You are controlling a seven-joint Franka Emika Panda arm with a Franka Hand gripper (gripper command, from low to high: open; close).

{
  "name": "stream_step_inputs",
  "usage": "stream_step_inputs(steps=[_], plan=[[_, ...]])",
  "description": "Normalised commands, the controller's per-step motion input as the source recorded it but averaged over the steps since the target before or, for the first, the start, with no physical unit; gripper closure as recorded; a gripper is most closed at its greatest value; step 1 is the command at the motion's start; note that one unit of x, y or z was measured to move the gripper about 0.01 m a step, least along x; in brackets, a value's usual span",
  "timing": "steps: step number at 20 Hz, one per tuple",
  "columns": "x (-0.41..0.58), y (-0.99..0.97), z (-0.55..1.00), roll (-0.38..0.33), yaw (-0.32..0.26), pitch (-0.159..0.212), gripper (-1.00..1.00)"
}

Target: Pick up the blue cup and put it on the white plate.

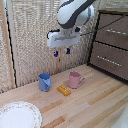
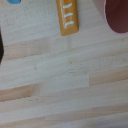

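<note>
A small medium-blue mug with a side handle point(image 1: 44, 82) stands upright on the pale wooden-plank desk point(image 1: 95, 102), toward the exterior view's left. To its right in that view, and apart from it, stands a pink mug point(image 1: 75, 79) of about the same size. Between the two and a little nearer the camera lies a flat orange-yellow bar-shaped object point(image 1: 63, 90), near the pink mug's base but not clearly touching it. The large round white plate with a faint speckled patterned rim point(image 1: 19, 116) lies at the exterior view's lower left corner, well apart from the blue mug, and nothing rests on it.

The white robot arm point(image 1: 74, 14) hangs above the desk, with its gripper point(image 1: 62, 51) held high over the space between the two mugs. Its dark blue fingers point(image 1: 68, 50) point downward with a gap between them, so the gripper looks parted, and it holds nothing.

In the wrist view the orange-yellow bar point(image 2: 68, 17) with pale markings lies on the wooden planks, the pink mug point(image 2: 118, 15) shows at one edge, and a sliver of the blue mug point(image 2: 13, 1) sits in a corner.

Behind the desk hangs a beige woven screen point(image 1: 30, 40), and a dark wooden drawer cabinet point(image 1: 112, 42) stands at the exterior view's right.
</note>
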Motion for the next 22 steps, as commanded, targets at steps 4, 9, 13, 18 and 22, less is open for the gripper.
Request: stream_step_inputs(steps=[4, 9, 13, 18, 22], plan=[[0.413, 0.40, -0.16, -0.095, 0.108, 0.078, -1.00], [0.433, 0.38, -0.16, -0.107, 0.109, 0.039, -1.00], [0.349, 0.26, -0.20, -0.097, 0.098, 0.010, -1.00], [0.297, 0.11, -0.27, -0.072, 0.056, 0.001, -1.00], [0.289, 0.00, -0.35, -0.041, 0.059, 0.027, -1.00]])
